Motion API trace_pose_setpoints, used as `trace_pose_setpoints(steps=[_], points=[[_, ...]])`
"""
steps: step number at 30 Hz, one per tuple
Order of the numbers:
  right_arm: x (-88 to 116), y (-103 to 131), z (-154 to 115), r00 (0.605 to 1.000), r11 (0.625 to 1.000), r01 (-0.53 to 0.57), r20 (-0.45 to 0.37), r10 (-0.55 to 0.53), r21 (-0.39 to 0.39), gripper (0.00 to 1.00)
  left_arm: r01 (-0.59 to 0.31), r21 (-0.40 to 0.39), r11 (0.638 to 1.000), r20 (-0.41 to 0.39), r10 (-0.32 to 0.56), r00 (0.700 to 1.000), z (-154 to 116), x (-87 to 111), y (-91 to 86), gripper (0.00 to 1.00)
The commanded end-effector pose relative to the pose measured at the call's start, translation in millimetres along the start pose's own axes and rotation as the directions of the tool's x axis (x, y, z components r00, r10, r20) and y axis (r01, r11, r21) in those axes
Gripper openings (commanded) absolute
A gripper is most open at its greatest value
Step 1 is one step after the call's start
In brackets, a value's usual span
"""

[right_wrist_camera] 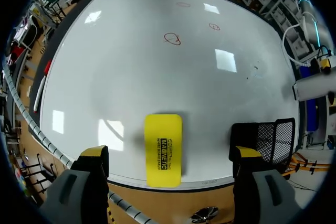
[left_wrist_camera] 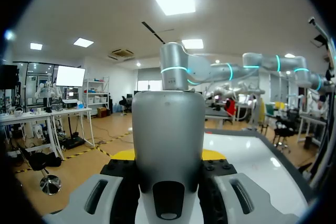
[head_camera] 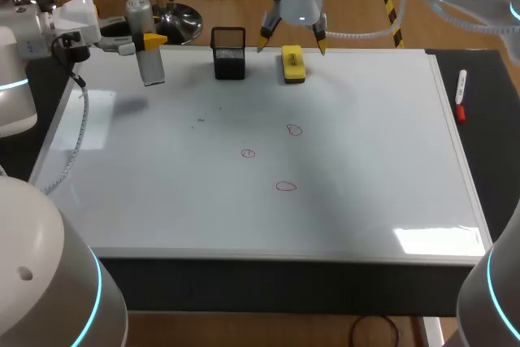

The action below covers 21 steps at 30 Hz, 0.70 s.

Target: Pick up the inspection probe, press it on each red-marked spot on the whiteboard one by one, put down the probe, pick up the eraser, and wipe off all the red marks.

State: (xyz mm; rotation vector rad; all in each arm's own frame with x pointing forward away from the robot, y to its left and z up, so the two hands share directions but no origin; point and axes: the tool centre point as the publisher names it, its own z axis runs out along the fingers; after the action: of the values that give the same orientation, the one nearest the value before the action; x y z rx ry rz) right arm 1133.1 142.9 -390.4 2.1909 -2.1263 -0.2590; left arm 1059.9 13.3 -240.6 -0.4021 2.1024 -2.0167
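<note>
Probe [left_wrist_camera: 168,129] clamped in left end effector [head_camera: 150,40] half-hides its tips [left_wrist_camera: 125,155]; right end effector [right_wrist_camera: 168,153] open over eraser [head_camera: 293,64]

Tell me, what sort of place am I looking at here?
Probably a robotics test lab. A whiteboard lies flat as the tabletop with red marks drawn on it. The left gripper holds a grey probe, and the right gripper hangs open over a yellow eraser.
</note>
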Motion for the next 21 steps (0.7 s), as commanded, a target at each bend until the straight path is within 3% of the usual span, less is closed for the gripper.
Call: trace_pose_setpoints(steps=[1,3,21], points=[[-2,-12,3,1.0,1.0,0.002,-0.025,-0.003,-0.015,1.0,-0.002,0.001,1.0,0.004,0.002,1.0,0,1.2,-0.9,0.0],[0,-14,3,0.998,1.0,0.004,-0.063,-0.005,-0.007,1.0,-0.002,0.001,1.0,0.004,0.002,1.0,0,1.2,-0.9,0.0],[2,-21,17,0.998,0.999,-0.032,-0.053,0.033,0.029,1.0,-0.002,0.001,1.0,0.004,0.002,1.0,0,1.2,-0.9,0.0]])
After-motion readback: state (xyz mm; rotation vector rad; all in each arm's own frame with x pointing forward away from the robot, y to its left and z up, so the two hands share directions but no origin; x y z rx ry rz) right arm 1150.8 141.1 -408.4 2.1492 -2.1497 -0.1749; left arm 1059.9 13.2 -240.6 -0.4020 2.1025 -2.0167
